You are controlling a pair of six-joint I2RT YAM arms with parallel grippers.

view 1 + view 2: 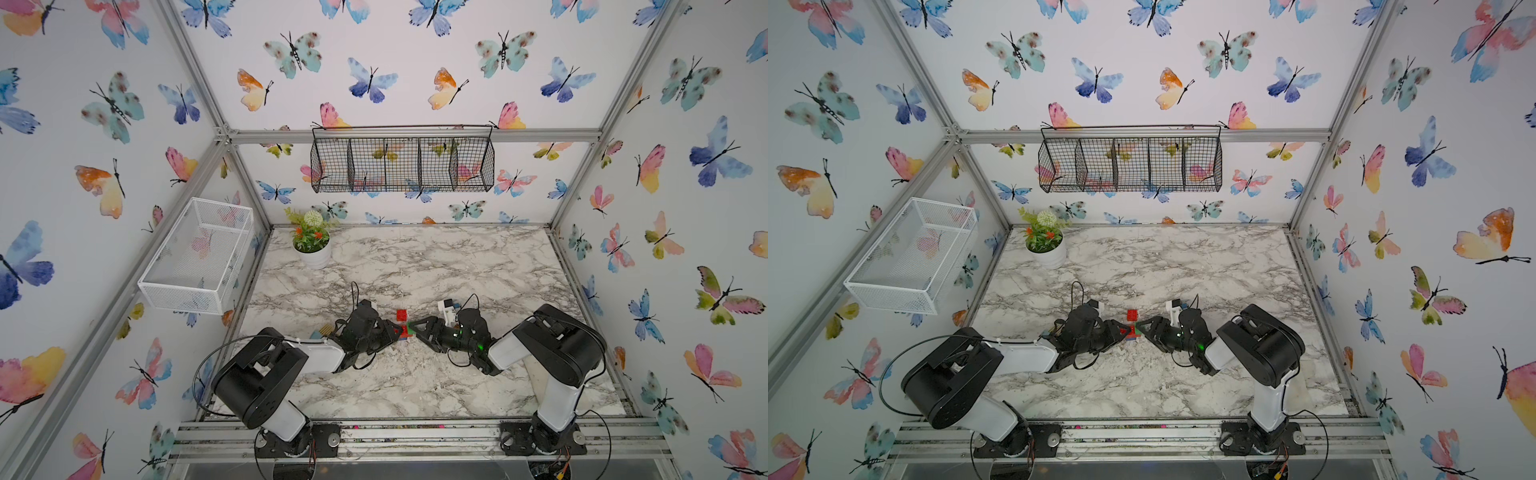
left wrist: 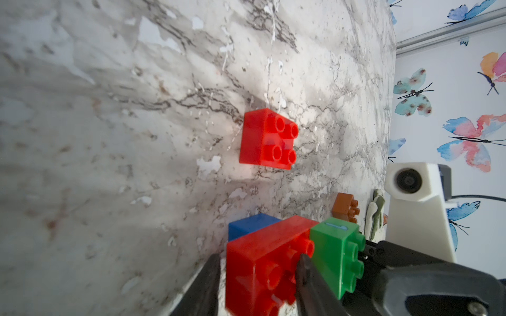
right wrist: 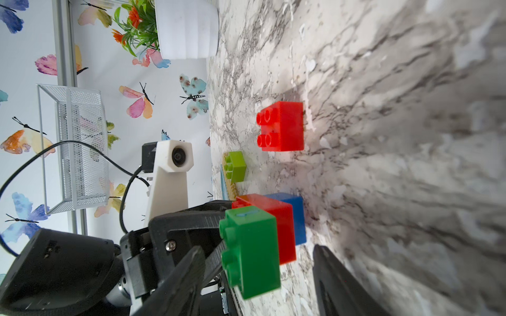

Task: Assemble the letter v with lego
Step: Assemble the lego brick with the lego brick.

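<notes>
The long red brick [image 2: 246, 273] rests studs up on the blue brick [image 2: 250, 224], mid-table towards the near side. The green brick [image 3: 252, 251] touches its right end, raised off the table. The red square [image 1: 401, 316] lies alone just beyond, studs up. The lime brick [image 3: 236, 167] lies to the left and the orange brick [image 2: 345, 208] to the right, both studs up.

Right gripper [image 3: 257, 247] straddles the green brick [image 3: 250, 254], with one finger [image 3: 336, 279] clear of it. Green sits against the long red brick [image 3: 284, 227], blue brick [image 3: 298, 216] beyond. Square red brick [image 3: 284, 125] and lime brick [image 3: 236, 166] stand apart on the marble table [image 3: 383, 136].
</notes>
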